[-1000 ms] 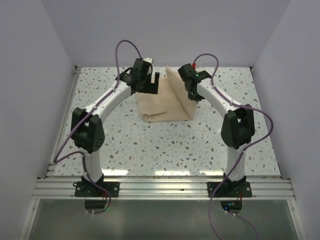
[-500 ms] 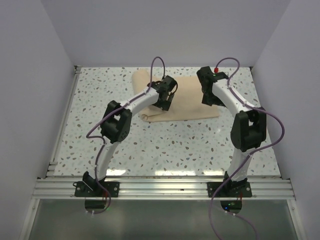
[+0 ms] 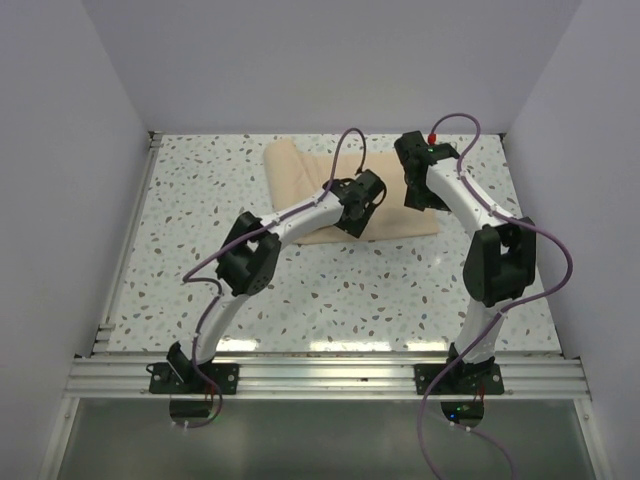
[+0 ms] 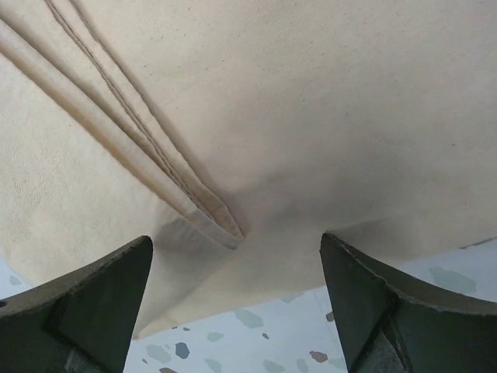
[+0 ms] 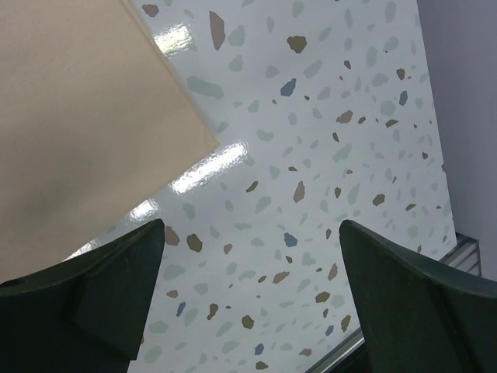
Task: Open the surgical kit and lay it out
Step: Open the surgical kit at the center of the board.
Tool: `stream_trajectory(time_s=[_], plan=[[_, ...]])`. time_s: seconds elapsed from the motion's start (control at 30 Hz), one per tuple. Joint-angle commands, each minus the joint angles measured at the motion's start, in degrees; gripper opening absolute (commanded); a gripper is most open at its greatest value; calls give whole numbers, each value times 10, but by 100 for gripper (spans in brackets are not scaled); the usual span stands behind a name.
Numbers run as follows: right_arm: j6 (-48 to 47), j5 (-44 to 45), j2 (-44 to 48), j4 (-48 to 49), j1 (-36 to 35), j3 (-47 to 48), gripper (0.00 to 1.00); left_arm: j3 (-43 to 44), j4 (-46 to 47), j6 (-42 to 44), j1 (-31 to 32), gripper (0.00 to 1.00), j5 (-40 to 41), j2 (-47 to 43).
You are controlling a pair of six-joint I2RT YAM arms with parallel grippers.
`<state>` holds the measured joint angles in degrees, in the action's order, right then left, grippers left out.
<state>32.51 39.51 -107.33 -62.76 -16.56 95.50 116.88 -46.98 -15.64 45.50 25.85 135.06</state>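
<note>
Top external view: you see the cloth wrap (image 3: 295, 168) lying on the far half of the bench (image 3: 200, 280), reaching from its far-left flap across to the right arm. The left tool (image 3: 355, 222) hangs over the near middle of the wrap, jaws spread wide with nothing between them. In the left wrist view, note a folded hem (image 4: 194, 183) running diagonally across the cloth and ending just ahead of the gap between the fingers (image 4: 93, 303). The wrap's near edge and the speckled bench show below it. The right tool (image 3: 420, 205) stands over the wrap's right end, jaws likewise spread and empty. In the right wrist view, the wrap's corner lies flat on the bench at upper left.
</note>
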Motion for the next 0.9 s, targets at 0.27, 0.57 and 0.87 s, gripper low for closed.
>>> stream_trajectory(time_s=[0.27,0.57,0.87], plan=[[-14,-3,12,-2,-1,20,98,35,-29,-13,-21,87,94,49],[-20,-9,13,-5,-1,19,95,45,-26,-15,-56,54,101,36],[-23,-14,3,-16,0,32,93,67,-28,-14,-88,71,103,14]])
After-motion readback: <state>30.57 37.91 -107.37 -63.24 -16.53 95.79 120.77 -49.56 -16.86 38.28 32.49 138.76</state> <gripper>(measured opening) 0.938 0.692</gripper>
